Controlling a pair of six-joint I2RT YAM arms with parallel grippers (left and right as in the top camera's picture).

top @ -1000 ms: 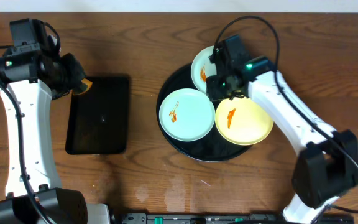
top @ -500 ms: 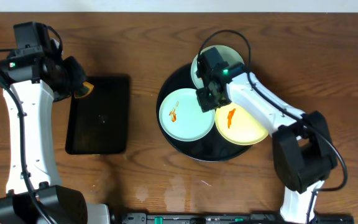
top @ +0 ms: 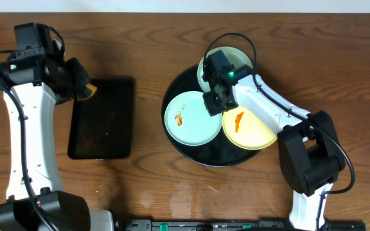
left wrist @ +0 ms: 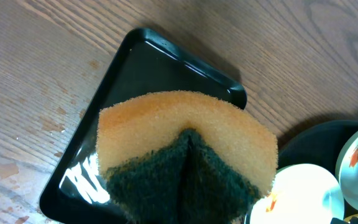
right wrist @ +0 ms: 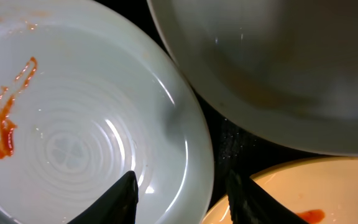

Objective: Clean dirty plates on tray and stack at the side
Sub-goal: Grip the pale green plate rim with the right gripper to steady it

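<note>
Three plates are seen on the tray on the table. A smeared mint plate lies at its left and a smeared yellow plate at its right. A second mint plate lies at its far edge, partly hidden by the arm. The right hand is held apart, its fingers set either side of the mint plate's rim. A sponge is clamped in the left hand above a corner of the rectangular tray.
</note>
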